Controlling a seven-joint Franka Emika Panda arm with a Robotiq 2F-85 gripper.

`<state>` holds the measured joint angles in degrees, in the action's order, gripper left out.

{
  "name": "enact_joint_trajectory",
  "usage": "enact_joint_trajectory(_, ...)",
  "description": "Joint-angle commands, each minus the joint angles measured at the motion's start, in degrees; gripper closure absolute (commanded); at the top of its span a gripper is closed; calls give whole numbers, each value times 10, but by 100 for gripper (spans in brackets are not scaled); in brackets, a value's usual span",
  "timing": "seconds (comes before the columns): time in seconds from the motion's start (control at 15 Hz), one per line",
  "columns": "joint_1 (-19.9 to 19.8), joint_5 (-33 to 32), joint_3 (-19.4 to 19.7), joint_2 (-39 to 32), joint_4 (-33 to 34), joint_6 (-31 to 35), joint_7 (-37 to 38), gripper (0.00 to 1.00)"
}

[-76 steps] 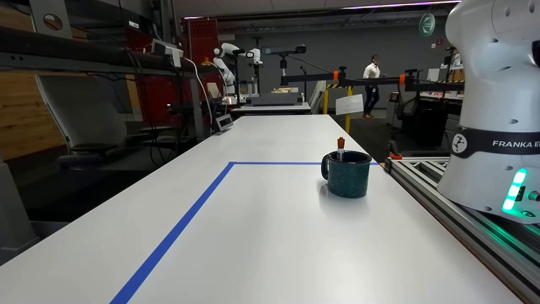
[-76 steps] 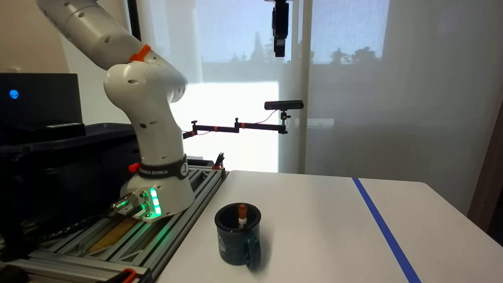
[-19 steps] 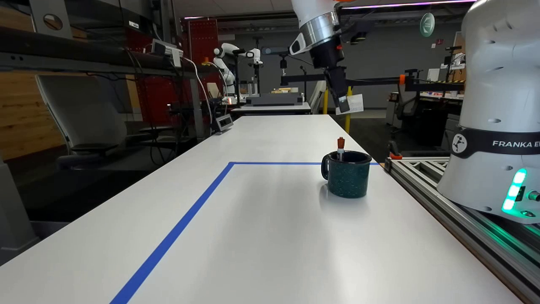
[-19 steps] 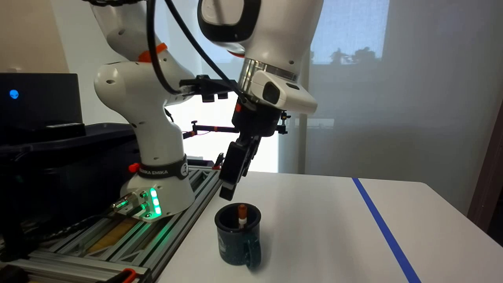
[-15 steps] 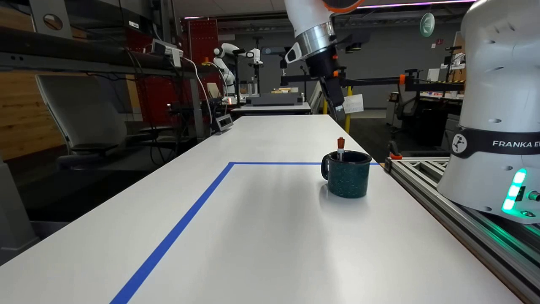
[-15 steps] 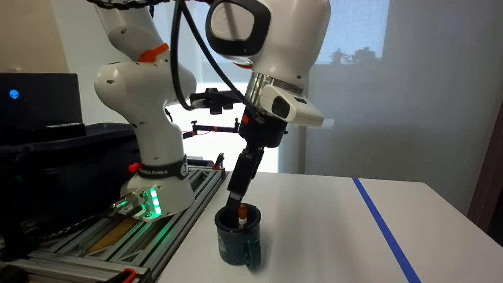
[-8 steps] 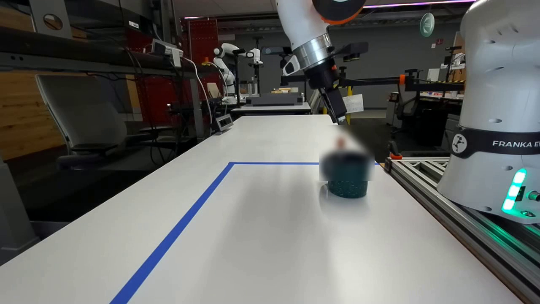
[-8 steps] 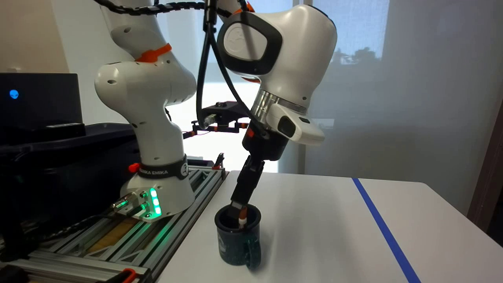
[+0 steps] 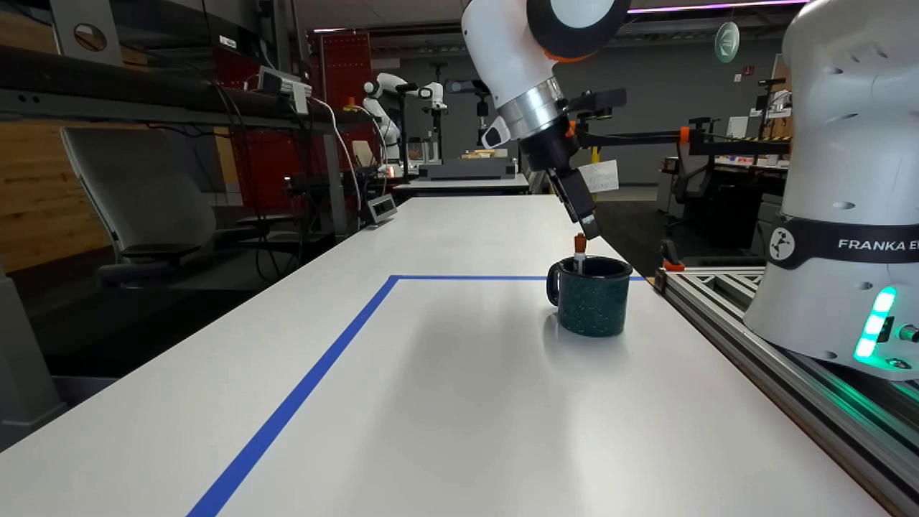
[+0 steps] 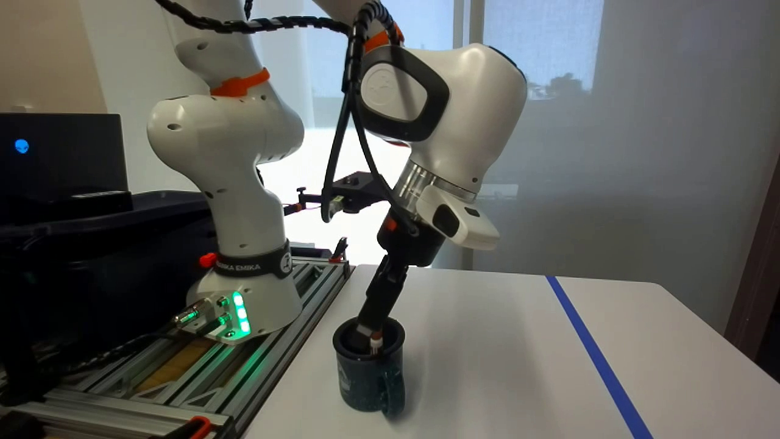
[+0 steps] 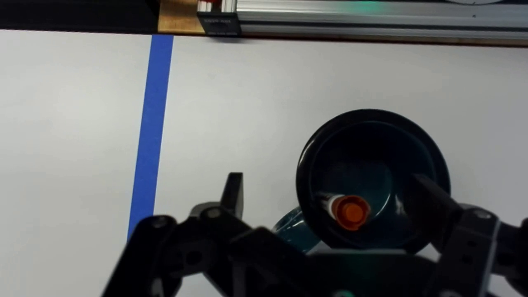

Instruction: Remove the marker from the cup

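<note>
- Cup (image 11: pixel 371 177), dark green, upright; handle at 8 o'clock in wrist view
- Marker (image 11: pixel 351 213), orange-capped, inside, toward 7 o'clock
- Gripper (image 11: pixel 330 183), jaws spread wide

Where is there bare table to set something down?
Bare: the white table between the cup and the long blue tape line, plus the table just beyond that line. Crowded: around the cup, where the marker sticks out and the jaws hang open nearby.

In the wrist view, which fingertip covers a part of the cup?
The picture-right fingertip overlaps the cup; the picture-left fingertip has only the table behind it.
</note>
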<state>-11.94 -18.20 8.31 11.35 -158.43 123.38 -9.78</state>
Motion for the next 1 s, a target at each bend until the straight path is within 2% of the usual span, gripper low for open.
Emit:
enact_joint_trajectory(0.0, 11, -13, -6, -23, 1, 12, 28, 0)
enact_joint_trajectory(0.47, 31, -6, -19, -51, 5, 25, 54, 0)
enact_joint_trajectory(0.53, 34, -6, -21, -54, 5, 28, 58, 7)
enact_joint_trajectory(0.6, 36, -5, -23, -56, 5, 30, 62, 26)
enact_joint_trajectory(0.73, 41, -2, -27, -60, 5, 38, 69, 42)
enact_joint_trajectory(0.93, 47, 4, -31, -63, 5, 45, 82, 49)
